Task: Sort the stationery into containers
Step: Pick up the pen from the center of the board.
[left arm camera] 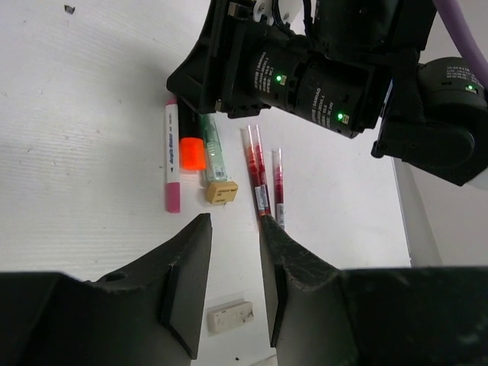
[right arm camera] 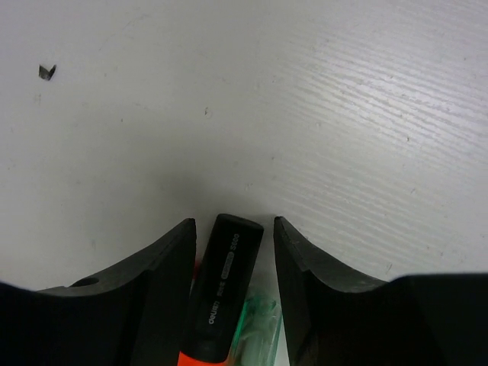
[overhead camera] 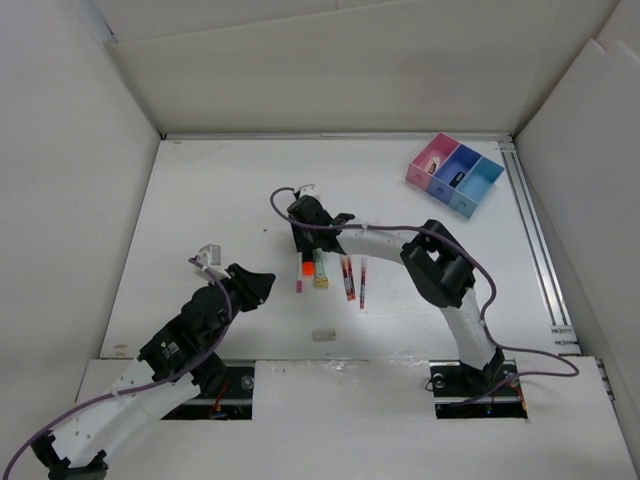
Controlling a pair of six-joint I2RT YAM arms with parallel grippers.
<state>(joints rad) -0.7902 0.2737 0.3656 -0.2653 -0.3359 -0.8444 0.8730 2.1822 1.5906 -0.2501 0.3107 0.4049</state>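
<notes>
Hovering over the white table (overhead camera: 200, 200) at far left, the left gripper (left arm camera: 232, 229) is holding its jaws partly apart with nothing between them. A pale eraser (left arm camera: 230, 315) is lying alone near it. A pink-tipped marker (left arm camera: 173, 164) is lying just beside the orange-and-black marker (right arm camera: 227, 282), which the right gripper (right arm camera: 234, 225) is straddling with parted jaws, a slit of table showing on each side. Rightward, a green pen (left arm camera: 212, 149) with a beige block (left arm camera: 221, 191) at its end and three red pens (left arm camera: 258, 171) are lying side by side. The three-compartment tray (overhead camera: 480, 192) is sitting well apart, far right.
</notes>
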